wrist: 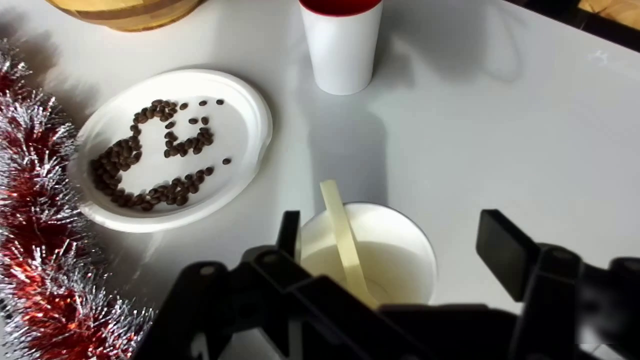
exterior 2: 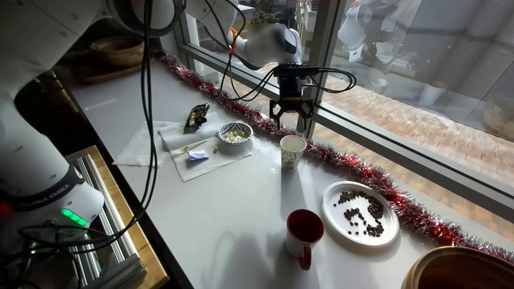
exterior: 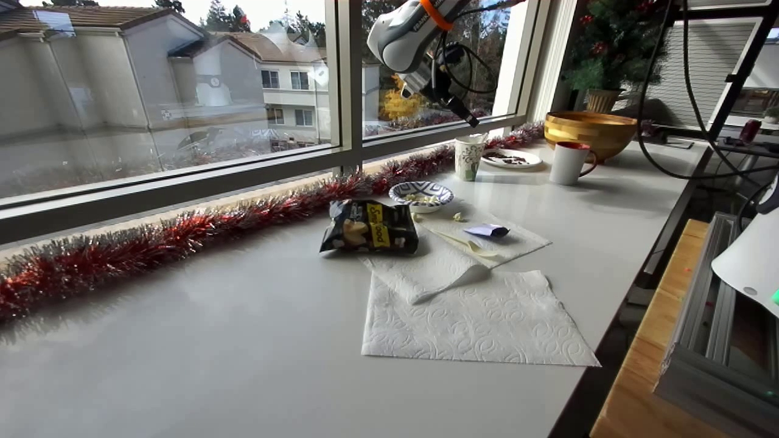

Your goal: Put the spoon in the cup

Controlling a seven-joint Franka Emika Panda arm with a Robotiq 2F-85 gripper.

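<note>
Spoon point(wrist: 346, 240) leans in cup point(exterior 2: 289, 158), upper end sticking out; lower end hidden behind gripper point(exterior 2: 292, 125) in wrist view. Gripper over cup, fingers point(wrist: 505, 255) spread, nothing held. Spoon hard to make out in both exterior views. Wrist view cuts off tops of mug point(wrist: 345, 55) and wood bowl point(wrist: 140, 15); mug handle point(exterior 2: 305, 259) shows only in exterior views. Bag point(exterior: 350, 231) and napkins point(exterior: 468, 328) only there. Pale strip point(exterior 2: 192, 147) on a napkin, can't tell what. Beans point(exterior: 498, 158) a dark smear in an exterior view, clear in wrist view.
</note>
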